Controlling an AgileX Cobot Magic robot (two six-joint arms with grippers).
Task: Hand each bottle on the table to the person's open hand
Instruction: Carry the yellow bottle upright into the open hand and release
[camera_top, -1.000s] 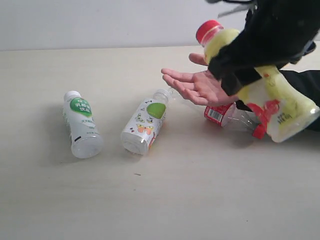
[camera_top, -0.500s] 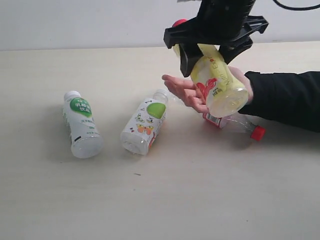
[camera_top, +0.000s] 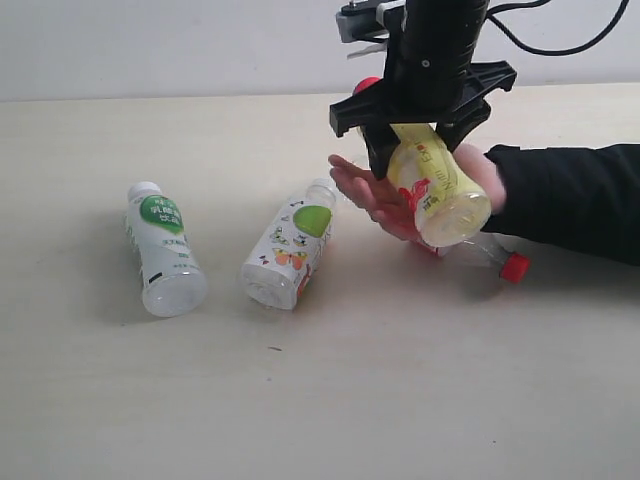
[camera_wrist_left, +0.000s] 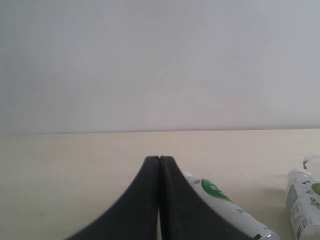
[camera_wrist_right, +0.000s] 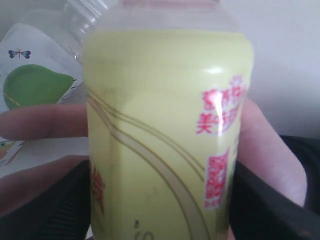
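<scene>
Jaws on the right gripper are set wide and clamped on either side of the yellow-green bottle, with the black pads flat against its sides in the wrist view. The bottle is tilted, red cap up toward the back wall and base pointing down and forward, and its underside lies across the person's open hand, which is palm-up with the fingers pointing left. The black sleeve runs off the right edge of the exterior view, so that side is pretty boxed in. Tucked right under the hand and wrist, the clear bottle lies on its side on the table, red cap poking out to the right. Just left of the fingertips a white-capped bottle is down on its side, neck near the hand, and well apart further left is the other white-capped bottle, also lying down. In front of that row it's bare tabletop all the way to the near edge, and the far edge sits just behind the arm. The left gripper only shows in its own wrist view, fingers pressed together.
</scene>
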